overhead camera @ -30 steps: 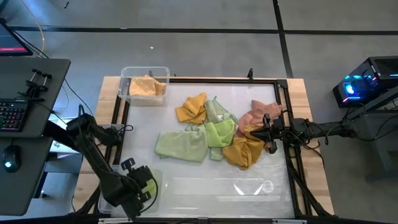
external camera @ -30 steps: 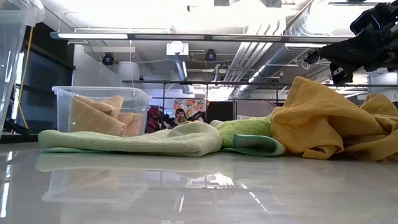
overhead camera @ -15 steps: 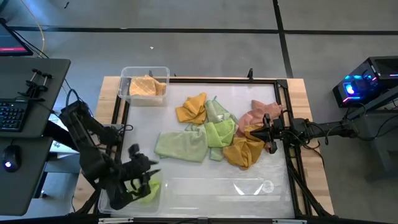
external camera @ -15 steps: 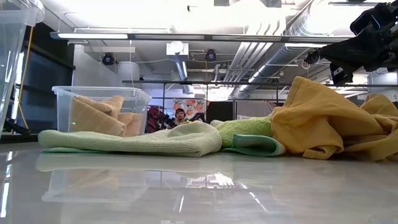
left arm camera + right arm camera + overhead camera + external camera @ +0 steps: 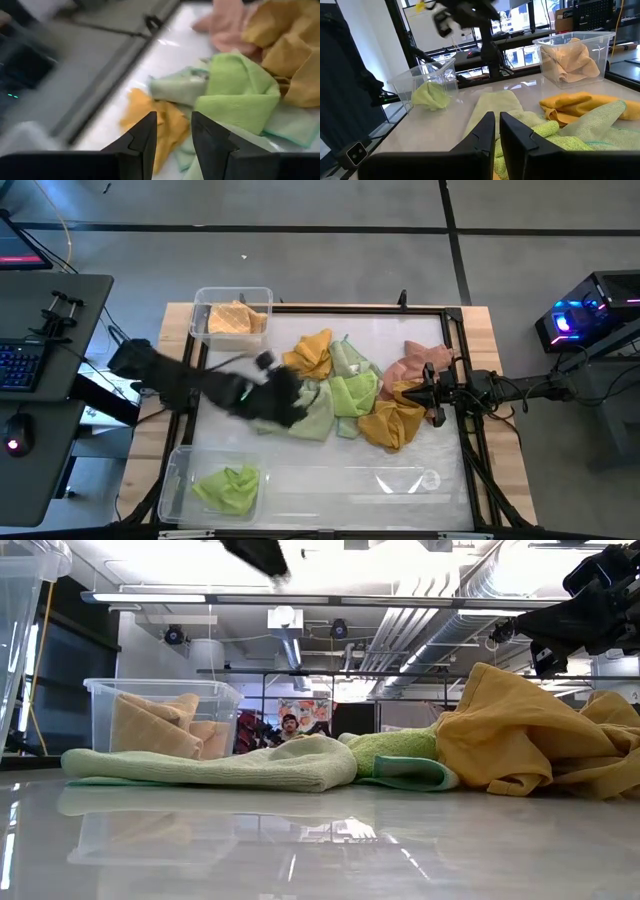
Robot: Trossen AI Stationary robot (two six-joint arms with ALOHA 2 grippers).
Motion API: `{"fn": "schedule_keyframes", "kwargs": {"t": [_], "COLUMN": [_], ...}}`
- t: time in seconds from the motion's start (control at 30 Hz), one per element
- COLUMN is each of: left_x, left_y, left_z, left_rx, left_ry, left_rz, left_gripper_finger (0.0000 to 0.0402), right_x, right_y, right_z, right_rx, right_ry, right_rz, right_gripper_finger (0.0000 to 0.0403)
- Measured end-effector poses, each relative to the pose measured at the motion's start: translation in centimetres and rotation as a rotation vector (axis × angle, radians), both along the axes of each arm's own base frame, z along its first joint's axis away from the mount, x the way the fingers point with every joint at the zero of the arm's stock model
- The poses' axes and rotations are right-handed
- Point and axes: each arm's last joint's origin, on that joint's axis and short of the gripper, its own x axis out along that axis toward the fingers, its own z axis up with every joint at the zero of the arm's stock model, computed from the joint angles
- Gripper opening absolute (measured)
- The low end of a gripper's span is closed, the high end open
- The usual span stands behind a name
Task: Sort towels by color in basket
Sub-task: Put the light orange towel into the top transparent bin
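Note:
A pile of towels lies in the middle of the table: mustard, pale green, lime green, a second mustard one and salmon pink. One more lime green towel lies in the near-left clear bin. A peach-orange towel sits in the far-left bin. My left gripper hovers open over the pile's left part. My right gripper waits shut above the pile's right side, clear of the mustard towel.
A black frame borders the work surface. A further clear container lies along the near edge. A bare glossy strip runs between the pile and the near bins. A desk with a keyboard stands to the left of the table.
My left arm has risen out of the near-left bin and swung fast toward the table's middle and far side, ending above the towel pile. The lime green towel it had at the bin now lies inside the bin. The pile has not moved.

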Motion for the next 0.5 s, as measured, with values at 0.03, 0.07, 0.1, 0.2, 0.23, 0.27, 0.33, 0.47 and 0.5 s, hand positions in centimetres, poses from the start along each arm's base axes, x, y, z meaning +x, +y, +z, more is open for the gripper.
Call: {"fn": "schedule_keyframes", "kwargs": {"t": [0.03,0.07,0.1,0.2,0.23,0.27,0.33,0.47,0.5], "left_x": [0.9,1.8,2.6,4.4,4.9,5.3,5.9,6.6,6.7], "left_y": [1.3,2.6,3.9,7.7,8.9,9.9,11.9,15.0,15.6], "left_z": [-0.7,-1.4,-2.1,-4.6,-5.5,-6.4,-8.1,-11.1,-11.8], "left_rx": [-0.048,-0.1,-0.15,-0.248,-0.252,-0.253,-0.259,-0.279,-0.284], "left_ry": [0.006,0.002,0.0,0.031,0.055,0.071,0.09,0.128,0.143], "left_rz": [-0.015,-0.034,-0.05,-0.064,-0.049,-0.026,0.026,0.116,0.135], "left_gripper_finger": [0.0107,0.0108,0.0111,0.013,0.0139,0.0148,0.0167,0.0203,0.0211], "right_x": [0.0,0.0,0.0,0.0,0.0,0.0,0.0,0.0,0.0], "right_y": [0.0,0.0,0.0,0.0,0.0,0.0,0.0,0.0,0.0], "right_z": [0.0,0.0,0.0,0.0,0.0,0.0,0.0,0.0,0.0], "right_rx": [0.0,0.0,0.0,0.0,0.0,0.0,0.0,0.0,0.0], "right_ry": [0.0,0.0,0.0,0.0,0.0,0.0,0.0,0.0,0.0], "right_rz": [0.0,0.0,0.0,0.0,0.0,0.0,0.0,0.0,0.0], "right_gripper_finger": [0.0022,0.0022,0.0022,0.0022,0.0022,0.0022,0.0022,0.0022,0.0022]}}
